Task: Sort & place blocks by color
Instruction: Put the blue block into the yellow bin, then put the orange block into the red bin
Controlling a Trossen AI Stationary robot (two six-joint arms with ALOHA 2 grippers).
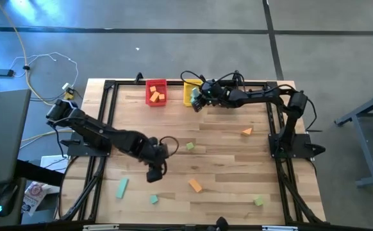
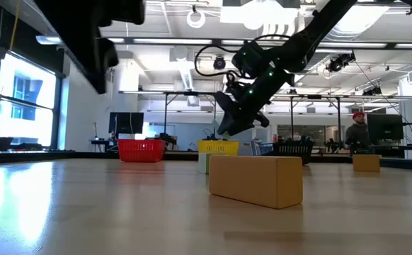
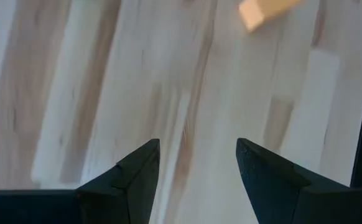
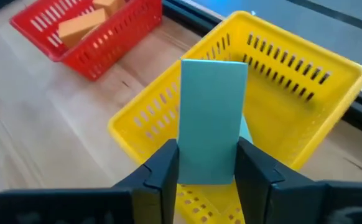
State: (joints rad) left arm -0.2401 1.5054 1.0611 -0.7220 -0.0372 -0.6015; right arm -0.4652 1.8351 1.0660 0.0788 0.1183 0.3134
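The right gripper (image 4: 207,163) clamps a teal bar (image 4: 211,121) by its lower end, long axis upright, directly over the yellow bin (image 4: 305,99) at the table's far edge. The drop looks straight down. The left gripper (image 3: 198,163) hangs open and empty toward the near edge.

The top edge of the left wrist view is cutting off an orange block (image 3: 265,11). In the right wrist view, the teal bar (image 4: 211,121) is hiding part of the yellow bin (image 4: 305,81), its lower end sitting between dark fingers (image 4: 159,174).
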